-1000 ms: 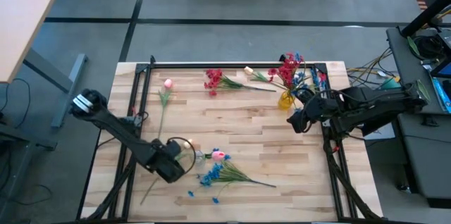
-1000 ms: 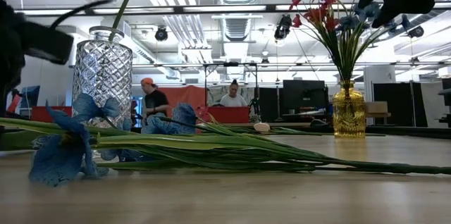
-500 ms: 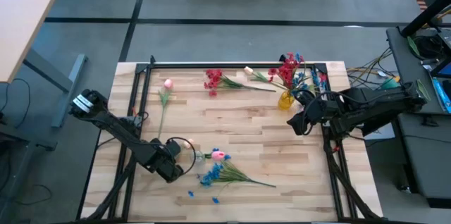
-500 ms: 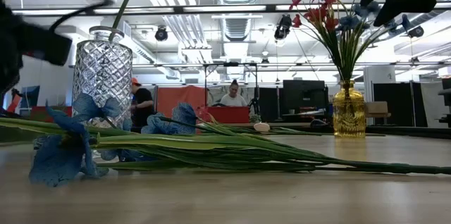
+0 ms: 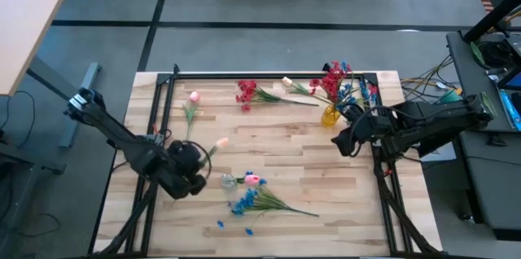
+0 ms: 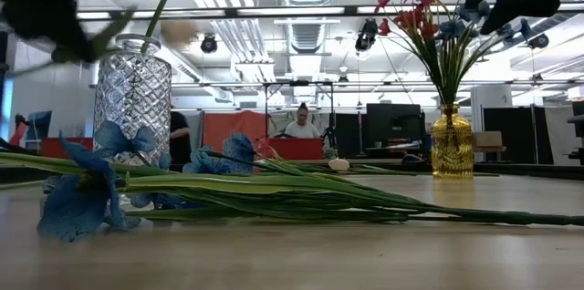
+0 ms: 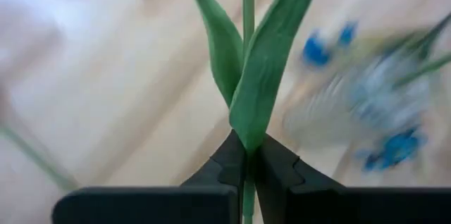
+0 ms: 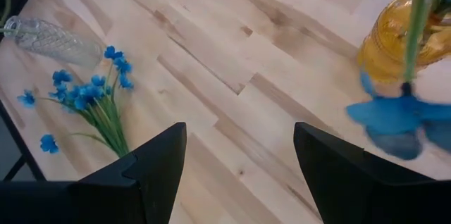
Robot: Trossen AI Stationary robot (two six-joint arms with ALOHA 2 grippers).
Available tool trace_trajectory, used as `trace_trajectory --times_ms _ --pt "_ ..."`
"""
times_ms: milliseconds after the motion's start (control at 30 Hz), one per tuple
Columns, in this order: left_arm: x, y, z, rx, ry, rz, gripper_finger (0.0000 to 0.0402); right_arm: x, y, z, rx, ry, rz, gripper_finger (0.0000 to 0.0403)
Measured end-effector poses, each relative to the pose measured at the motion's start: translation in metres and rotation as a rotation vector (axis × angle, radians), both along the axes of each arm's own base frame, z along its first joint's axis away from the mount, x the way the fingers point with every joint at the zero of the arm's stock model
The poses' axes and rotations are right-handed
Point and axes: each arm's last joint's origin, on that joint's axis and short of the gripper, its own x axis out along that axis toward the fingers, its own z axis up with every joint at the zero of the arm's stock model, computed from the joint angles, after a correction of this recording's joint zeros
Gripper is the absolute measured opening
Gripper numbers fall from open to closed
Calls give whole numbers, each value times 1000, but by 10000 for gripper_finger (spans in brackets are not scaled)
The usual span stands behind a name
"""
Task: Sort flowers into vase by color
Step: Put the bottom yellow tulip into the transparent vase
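A: Which step is in hand?

B: A single flower stem (image 7: 246, 76) is clamped between the closed fingers of the left gripper (image 7: 246, 155), as shown in the left wrist view, with two green leaves rising just above the fingertips. In the high view the left gripper (image 5: 186, 167) is placed at the table's left side, and a peach bud (image 5: 221, 142) is seen just beside it, probably the head of the held stem. A pick is judged to be done and the carry begun.

A: Where are the vases and the other flowers?

B: A clear glass vase (image 5: 227, 181) is seen beside the left gripper, with a pink bud (image 5: 254, 179) next to it. A blue bunch (image 5: 252, 201) is lying on the table just in front of that. A yellow vase (image 5: 330, 116), already filled with red and blue flowers, is placed near the far right corner. A red cluster (image 5: 247, 92) and a pink tulip (image 5: 194, 97) are left lying near the far edge.

A: And the right arm?

B: The right gripper (image 5: 345, 139) is held spread and empty beside the yellow vase.

A: What is called for next?

B: By judgement, the stem's lower end must be lined up over the clear vase's narrow mouth, then lowered and released.
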Motion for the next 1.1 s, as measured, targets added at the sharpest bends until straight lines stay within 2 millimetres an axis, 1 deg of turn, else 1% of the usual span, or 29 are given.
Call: trace_trajectory --times_ms 167,300,433,567,700,767,900,1000,1100 --pt "-10 10 44 153 -243 -70 2 1 0 0 -24 -7 1 254" --pt "-14 6 77 249 -491 -147 1 1 -1 1 -40 -15 8 254" --pt "-14 -3 102 332 -693 -259 1 1 -1 1 -62 -17 3 254" --pt "-15 -8 120 431 -806 -321 1 2 -2 1 -83 -22 2 254" --pt "-15 -8 127 441 -863 -382 1 2 -2 1 -87 -23 1 254" --pt "-12 -11 125 458 -873 -389 1 2 -2 1 -91 -23 -2 254" --pt "-1 -22 108 524 -887 -410 1 2 -2 1 -96 -23 0 254" --pt "2 -26 100 555 -954 -419 1 2 -2 1 -97 -23 0 254" --pt "4 -27 87 576 -1018 -444 1 2 -2 1 -97 -23 0 254"
